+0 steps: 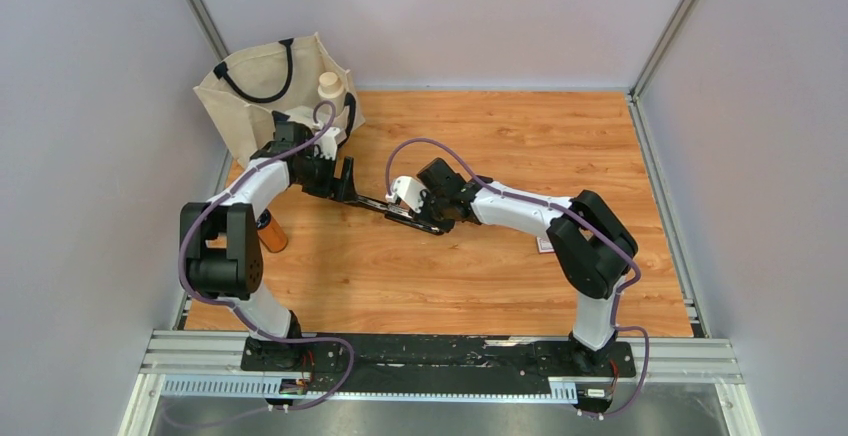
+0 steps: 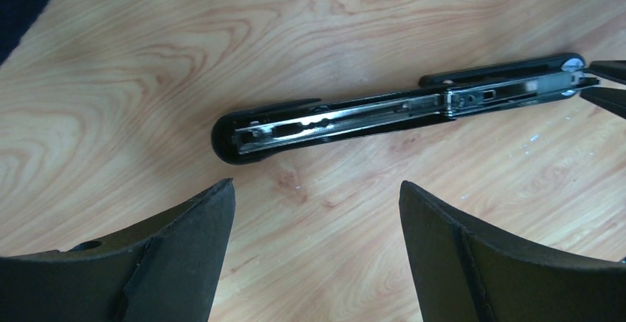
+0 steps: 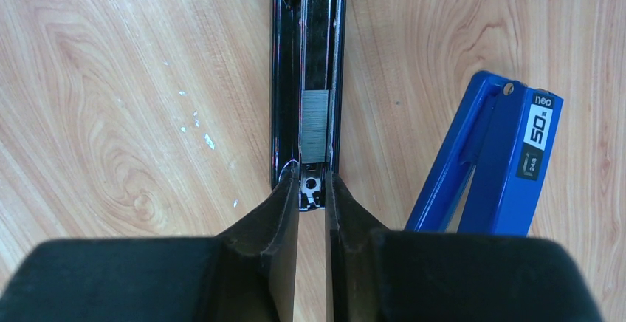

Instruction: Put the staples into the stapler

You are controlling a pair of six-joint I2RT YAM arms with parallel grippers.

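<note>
A black stapler (image 1: 400,211) lies opened flat on the wooden table, its metal rail (image 2: 354,115) facing up. A short grey strip of staples (image 3: 313,126) sits in the rail's channel, just past my right fingertips. My right gripper (image 3: 312,185) is low at that end, jaws a narrow gap apart, with the tips on either side of the rail's end piece. It also shows in the top view (image 1: 425,206). My left gripper (image 2: 317,193) is wide open and empty, just short of the stapler's other rounded end (image 2: 225,137). A corner of the white staple box (image 1: 545,245) shows under my right arm.
A blue stapler (image 3: 491,163) lies open just right of the black one. A canvas tote bag (image 1: 270,91) with a white bottle stands at the back left. An orange cylinder (image 1: 270,233) lies by the left arm.
</note>
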